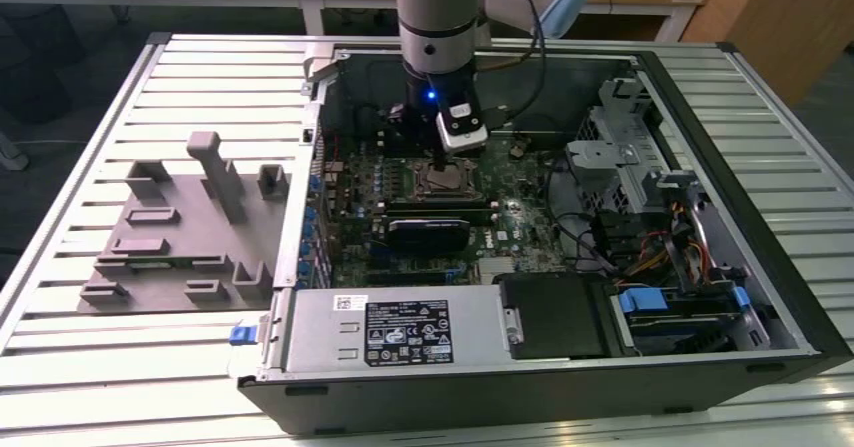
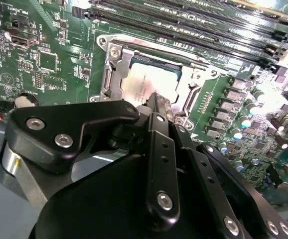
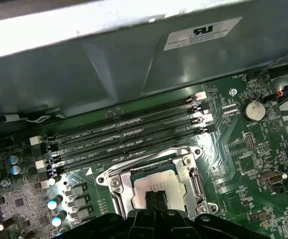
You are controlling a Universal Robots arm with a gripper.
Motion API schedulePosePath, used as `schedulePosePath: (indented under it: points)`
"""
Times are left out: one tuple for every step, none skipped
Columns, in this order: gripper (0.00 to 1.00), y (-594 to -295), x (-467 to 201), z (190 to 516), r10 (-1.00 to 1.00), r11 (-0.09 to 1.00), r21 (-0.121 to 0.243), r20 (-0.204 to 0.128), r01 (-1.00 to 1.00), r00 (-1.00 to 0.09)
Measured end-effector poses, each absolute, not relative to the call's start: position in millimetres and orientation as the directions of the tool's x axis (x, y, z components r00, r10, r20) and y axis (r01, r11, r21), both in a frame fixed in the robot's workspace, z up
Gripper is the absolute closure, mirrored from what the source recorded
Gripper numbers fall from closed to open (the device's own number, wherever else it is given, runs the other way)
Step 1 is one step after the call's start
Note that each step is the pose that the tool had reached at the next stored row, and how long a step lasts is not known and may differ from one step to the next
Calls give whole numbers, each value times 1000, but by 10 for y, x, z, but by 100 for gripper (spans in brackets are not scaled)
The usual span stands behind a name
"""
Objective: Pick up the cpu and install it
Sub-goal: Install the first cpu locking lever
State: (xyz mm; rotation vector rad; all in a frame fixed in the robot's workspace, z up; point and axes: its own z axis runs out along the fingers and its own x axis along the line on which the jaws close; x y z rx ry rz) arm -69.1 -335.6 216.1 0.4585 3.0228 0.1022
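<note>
The hand (image 2: 156,102) is matte black metal, with bolted linkage plates and rounded knuckles. In both wrist views its two slim fingertips stand pressed together side by side, with no gap between them and nothing gripped, tips just over or perhaps touching the cpu (image 3: 156,183). The cpu, a flat square chip with a pale silvery top plate, lies seated inside the socket (image 3: 154,181), framed by a bright steel bracket with screws at its corners. The bracket's rails hem the chip on all sides, so only its top face is open to reach.

Around the socket spreads the green motherboard (image 3: 243,154), studded with small round capacitors. Beyond it run four long, dark memory slots (image 3: 124,137) with pale latches at their ends, parallel and close to the socket's far edge. A round coin cell (image 3: 254,109) sits near the slot ends.

In the exterior view, the arm (image 1: 441,27), grey and cylindrical, comes straight down into the open computer case (image 1: 534,367), whose sheet-metal walls fence the board. A boxy grey power supply (image 1: 387,332) lies along the near wall, and a black block (image 1: 427,232) sits on the near side of the socket. On the exterior view's left, a grey plastic tray (image 1: 174,237) with upright blocks rests on the ribbed metal desk (image 1: 80,147), right beside the case.
</note>
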Motion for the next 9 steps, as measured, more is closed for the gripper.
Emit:
schedulePosePath:
  points:
    - [89,-3356,-691,2161,298,953,78,-71,293,-952]
    - [89,-3356,-689,2161,298,953,78,-71,293,-952]
    - [89,-3355,-682,2159,298,953,78,-71,293,-952]
    - [89,-3355,-669,2159,298,953,77,-72,293,-952]
    - [89,-3355,-656,2160,298,953,76,-72,293,-952]
    - [89,-3356,-641,2160,298,953,75,-72,293,-952]
    - [89,-3356,-625,2159,298,953,73,-73,293,-952]
    - [89,-3356,-610,2159,298,953,72,-73,293,-952]
    - [89,-3356,-595,2159,298,954,70,-74,293,-952]
